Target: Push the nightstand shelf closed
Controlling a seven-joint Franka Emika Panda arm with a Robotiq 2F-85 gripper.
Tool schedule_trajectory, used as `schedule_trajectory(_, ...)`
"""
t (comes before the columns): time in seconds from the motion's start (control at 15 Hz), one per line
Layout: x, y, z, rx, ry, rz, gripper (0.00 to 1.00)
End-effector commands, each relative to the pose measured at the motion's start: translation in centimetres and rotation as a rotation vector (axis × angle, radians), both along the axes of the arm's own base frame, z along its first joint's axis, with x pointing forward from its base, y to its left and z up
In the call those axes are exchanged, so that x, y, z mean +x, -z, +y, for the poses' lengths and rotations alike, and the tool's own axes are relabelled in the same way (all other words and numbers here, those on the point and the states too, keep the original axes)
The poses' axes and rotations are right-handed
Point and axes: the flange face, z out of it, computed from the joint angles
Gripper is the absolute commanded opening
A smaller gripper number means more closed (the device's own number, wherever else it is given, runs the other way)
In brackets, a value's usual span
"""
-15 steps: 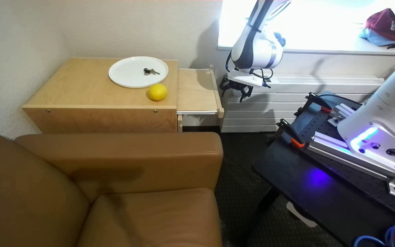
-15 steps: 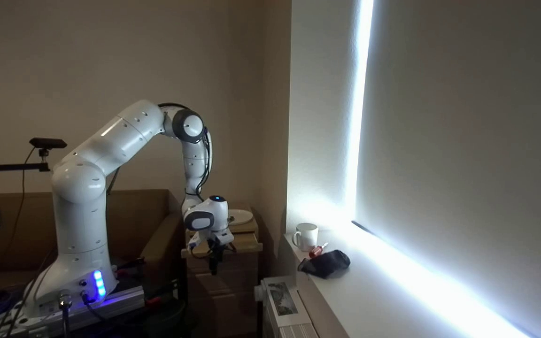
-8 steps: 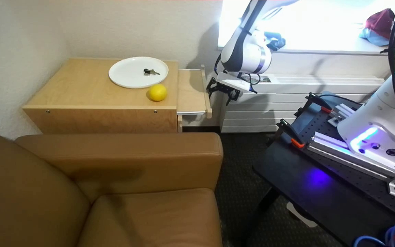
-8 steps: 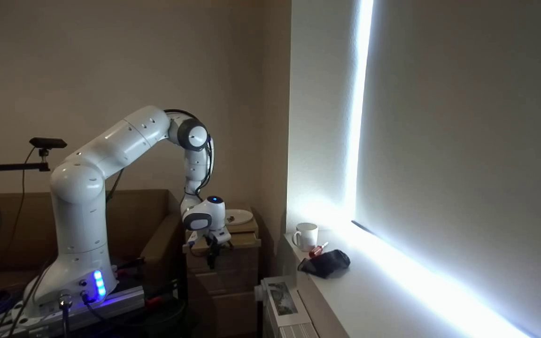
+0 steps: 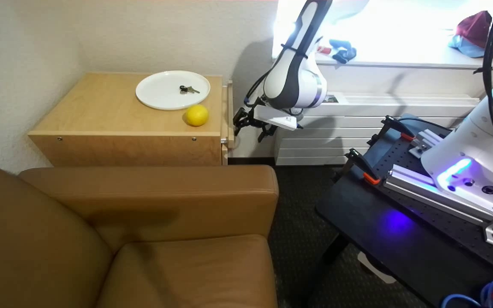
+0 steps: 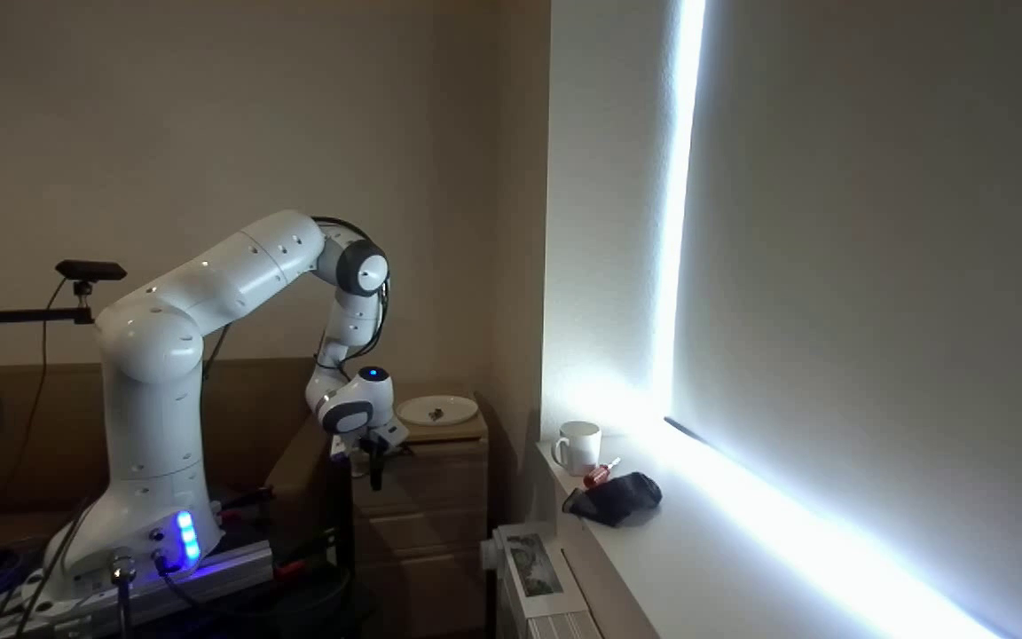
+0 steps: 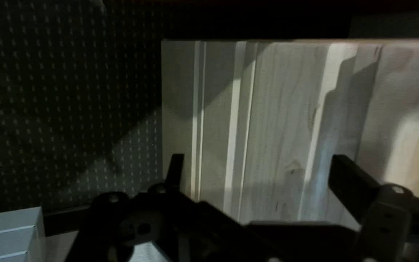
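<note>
The nightstand is a light tan cabinet with a broad flat top. Its front also shows in an exterior view and in the wrist view. The shelf is nearly all inside the nightstand; its front strip stands out slightly from the right side. My gripper is open and empty, fingers wide apart. One finger is right against or very near the strip's outer face; I cannot tell if they touch. The gripper also shows in an exterior view and in the wrist view.
A white plate with keys and a yellow ball-like fruit sit on the nightstand. A brown armchair stands in front. A white radiator and a windowsill with a mug are beside the arm.
The shelf has slid left into the nightstand, from well out to nearly flush. My gripper has moved left along with it, staying open. The plate, keys and fruit have not moved.
</note>
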Motion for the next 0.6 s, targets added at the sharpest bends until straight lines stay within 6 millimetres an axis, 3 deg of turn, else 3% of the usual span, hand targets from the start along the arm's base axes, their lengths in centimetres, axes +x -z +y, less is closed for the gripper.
schedule_trajectory(0.0, -0.4, 0.0, 3.0, -0.013, -0.107, -0.083, 1.00)
schedule_trajectory(0.07, -0.5, -0.1, 3.6, -0.016, -0.121, -0.111, 1.00)
schedule_trajectory(0.13, 1.4, -1.1, 3.8, -0.030, -0.133, -0.125, 1.00)
schedule_trajectory(0.2, 1.3, -1.0, 3.2, -0.056, -0.120, -0.123, 1.00)
schedule_trajectory(0.33, -0.4, -0.5, 0.5, -0.129, -0.094, -0.074, 1.00)
schedule_trajectory(0.4, -0.4, -0.6, -1.0, -0.163, -0.068, -0.065, 1.00)
schedule_trajectory(0.47, 0.0, 0.2, 1.0, -0.101, -0.084, -0.077, 1.00)
schedule_trajectory(0.53, 0.0, 0.4, 0.4, -0.121, -0.080, -0.078, 1.00)
